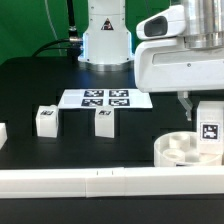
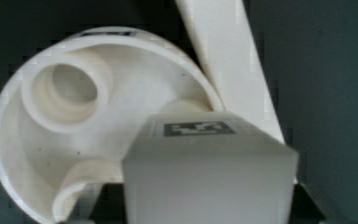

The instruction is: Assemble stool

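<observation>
Leg (image 1: 208,130) clamped in pincer (image 1: 204,108), over seat (image 1: 172,151) edge.

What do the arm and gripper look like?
Glossy white arm with rounded shells and a boxy white wrist housing. The gripper has short grey fingers. A black cable runs beside the base. No markings are legible.

Black table (image 1: 30,90), matte top. Marker board (image 1: 105,98) lies flat mid-table, just in front of the arm base (image 1: 105,45) at the far edge. Two upright parts stand apart nearer us: left leg (image 1: 46,121) and middle leg (image 1: 105,121). Seat (image 1: 165,152) lies flat toward the near corner on the exterior view's right, just behind the white rail (image 1: 100,180) along the near edge.
</observation>
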Controlling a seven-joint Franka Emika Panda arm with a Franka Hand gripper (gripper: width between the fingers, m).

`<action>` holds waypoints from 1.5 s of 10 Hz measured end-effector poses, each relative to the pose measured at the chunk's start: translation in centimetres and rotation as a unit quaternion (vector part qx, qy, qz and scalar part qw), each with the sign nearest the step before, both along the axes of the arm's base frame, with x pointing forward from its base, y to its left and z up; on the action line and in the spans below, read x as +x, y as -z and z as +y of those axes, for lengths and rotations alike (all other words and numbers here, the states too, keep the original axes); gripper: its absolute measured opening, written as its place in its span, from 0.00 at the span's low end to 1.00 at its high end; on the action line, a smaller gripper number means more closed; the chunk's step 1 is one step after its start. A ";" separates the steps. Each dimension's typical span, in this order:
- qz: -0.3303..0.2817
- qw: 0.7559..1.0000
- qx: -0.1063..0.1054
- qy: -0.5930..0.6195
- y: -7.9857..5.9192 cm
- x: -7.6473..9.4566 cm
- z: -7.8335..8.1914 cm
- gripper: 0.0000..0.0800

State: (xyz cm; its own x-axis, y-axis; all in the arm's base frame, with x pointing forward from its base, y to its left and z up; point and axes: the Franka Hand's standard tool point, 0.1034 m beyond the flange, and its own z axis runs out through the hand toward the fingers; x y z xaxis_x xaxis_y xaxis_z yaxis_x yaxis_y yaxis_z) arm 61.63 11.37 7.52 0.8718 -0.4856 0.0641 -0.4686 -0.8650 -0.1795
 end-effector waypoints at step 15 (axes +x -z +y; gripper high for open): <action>0.060 0.786 0.193 0.584 -0.7 0.3 -0.5 0.42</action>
